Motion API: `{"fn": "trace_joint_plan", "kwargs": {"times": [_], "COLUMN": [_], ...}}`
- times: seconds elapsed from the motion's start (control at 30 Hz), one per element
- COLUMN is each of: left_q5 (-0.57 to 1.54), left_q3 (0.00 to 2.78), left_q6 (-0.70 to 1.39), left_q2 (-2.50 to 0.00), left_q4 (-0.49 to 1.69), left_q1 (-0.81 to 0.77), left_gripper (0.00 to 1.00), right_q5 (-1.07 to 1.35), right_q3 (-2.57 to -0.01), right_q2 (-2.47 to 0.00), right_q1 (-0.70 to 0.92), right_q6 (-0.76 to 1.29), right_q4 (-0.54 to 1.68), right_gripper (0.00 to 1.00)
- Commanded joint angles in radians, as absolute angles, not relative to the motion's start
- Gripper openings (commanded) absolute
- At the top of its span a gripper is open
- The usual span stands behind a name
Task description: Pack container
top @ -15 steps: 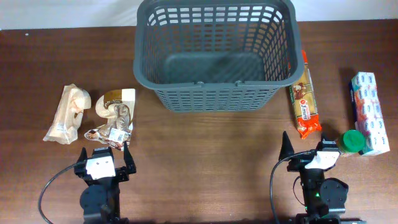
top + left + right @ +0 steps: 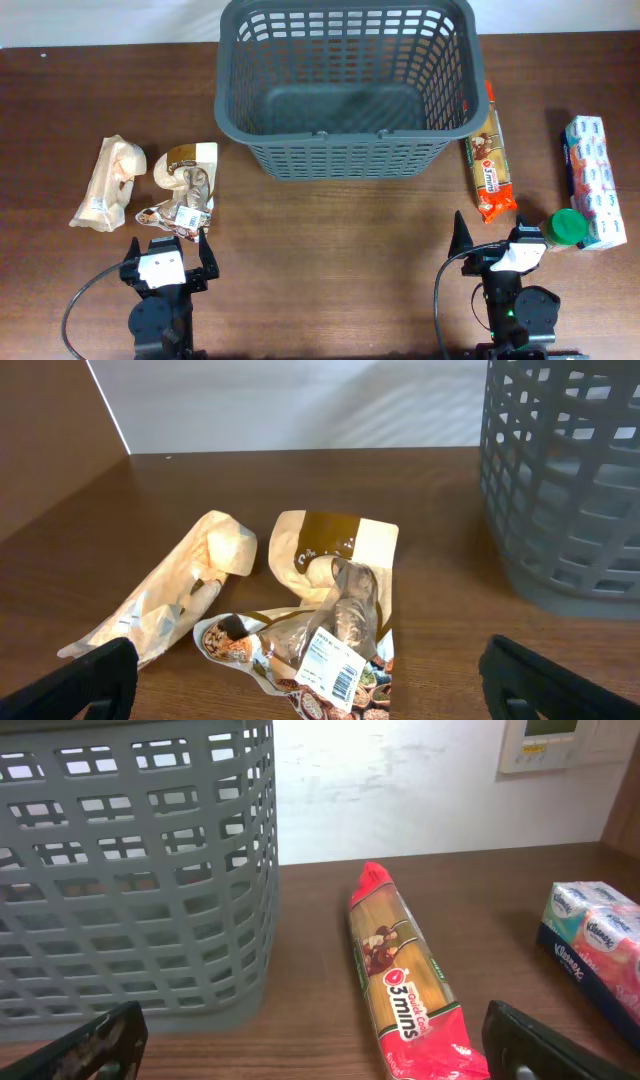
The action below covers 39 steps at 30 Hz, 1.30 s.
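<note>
The container (image 2: 345, 158), a large dark grey basket with lattice sides, stands upright at the far centre of the table (image 2: 330, 260). Its solid base is visible and holds no items.

Left gripper (image 2: 167, 248): positioned at the near left edge, jaws spread wide, holding nothing. Directly beyond its fingers lies a printed snack packet (image 2: 180, 212) with a barcode label. This packet has a brown-and-cream far end. A pale wrapped package (image 2: 105, 185) lies to the left of it, close to but apart from the packet.

Right gripper (image 2: 492, 245): positioned at the near right edge, jaws spread wide, holding nothing. A red-ended pasta pack (image 2: 490, 160) lies lengthwise just right of the container. A green-lidded jar (image 2: 567, 228) stands just right of the gripper. A tissue pack (image 2: 595, 180) lies at the far right, touching or nearly touching the jar.
</note>
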State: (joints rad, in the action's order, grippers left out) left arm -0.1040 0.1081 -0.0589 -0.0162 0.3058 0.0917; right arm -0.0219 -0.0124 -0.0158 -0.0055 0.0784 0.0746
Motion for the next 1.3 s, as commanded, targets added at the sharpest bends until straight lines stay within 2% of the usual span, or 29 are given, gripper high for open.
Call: {"fn": "trace_joint_plan", "kwargs": {"times": [0.0,1.27], "left_q5": [-0.093,-0.093], "left_q3": [0.096,0.096], "left_q6": [-0.049,-0.049], "left_q2": [-0.005,-0.005], "left_q4": [0.306,0.307], "left_q1": [0.088,0.088], "left_gripper": [0.99,0.99], "right_q5": [-0.035,-0.062], "right_q3": [-0.006,-0.038], "right_q2": [-0.006,-0.009], "right_q1": [0.001,-0.001], "right_q6": [0.083,0.133], "right_q4": [0.079,0.087], "right_gripper": [0.99,0.99]}}
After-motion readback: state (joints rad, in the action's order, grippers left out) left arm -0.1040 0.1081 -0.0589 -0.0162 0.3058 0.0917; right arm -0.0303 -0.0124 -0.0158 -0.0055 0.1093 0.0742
